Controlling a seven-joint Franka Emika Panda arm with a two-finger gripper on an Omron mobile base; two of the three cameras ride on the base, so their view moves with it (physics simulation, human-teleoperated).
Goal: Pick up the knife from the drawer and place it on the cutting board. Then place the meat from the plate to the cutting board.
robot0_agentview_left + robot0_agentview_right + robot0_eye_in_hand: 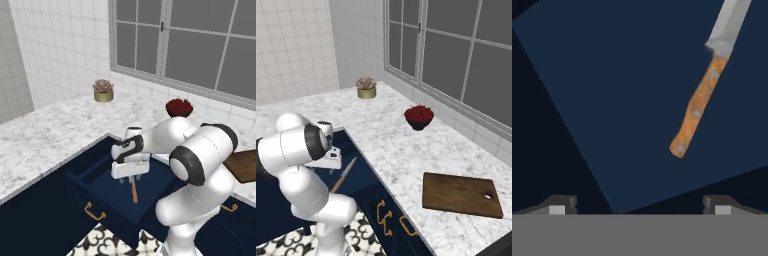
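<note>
Knife (704, 95) flat on the navy floor of the open drawer (102, 197), tan riveted handle toward the gripper side, silver blade running off the top edge of the hand view. In the left base view, handle (134, 192) visible just below the hand, pointing toward the drawer front. In the right base view, blade and handle (344, 175) lying slantwise in the drawer (363, 177), beside the arm.

Gripper (639, 205) above the drawer, jaws spread wide and holding nothing; knife off to one side of the gap between the fingertips (559, 205), not between them, not touched. Same gripper (129, 178) seen from the left base camera hanging over the drawer interior, close above the knife.

Drawer pulled out from under the marble counter (45, 137), gold handle (94, 212) on its front. Patterned tile floor below.

Board (462, 194), dark brown, flat on the counter well apart from the drawer, with a small hole near one corner; only its corner (244, 165) showing past the arm in the left base view. Nothing lying on the visible part of it.

Dark bowl of red berries (419, 116) farther back on the counter. Small potted succulent (366, 87) near the tiled wall. Large window behind.
</note>
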